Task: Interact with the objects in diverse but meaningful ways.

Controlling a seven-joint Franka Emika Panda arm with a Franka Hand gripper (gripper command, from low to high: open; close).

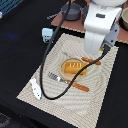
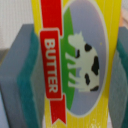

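In the wrist view a yellow butter packet (image 2: 75, 60) with a red band and a cow picture fills the frame. My gripper (image 2: 70, 80) is shut on it, with grey fingers (image 2: 15, 75) and teal pads either side. In the exterior view the arm (image 1: 102, 25) hangs over the mat's far right part; the packet and the fingers are hidden there. The orange bread loaf (image 1: 75, 67) lies on the tan plate (image 1: 64, 65). The white oblong piece (image 1: 35, 88) lies at the mat's near left corner. The pale blue-and-white carton (image 1: 47, 34) stands beyond the mat's left edge.
A fork with an orange handle (image 1: 75, 84) lies in front of the plate, and another orange-handled utensil (image 1: 91, 61) lies behind it. A grey pot (image 1: 72, 11) and a bowl (image 1: 124, 19) stand at the back. A black cable (image 1: 47, 60) loops over the striped mat (image 1: 100, 95).
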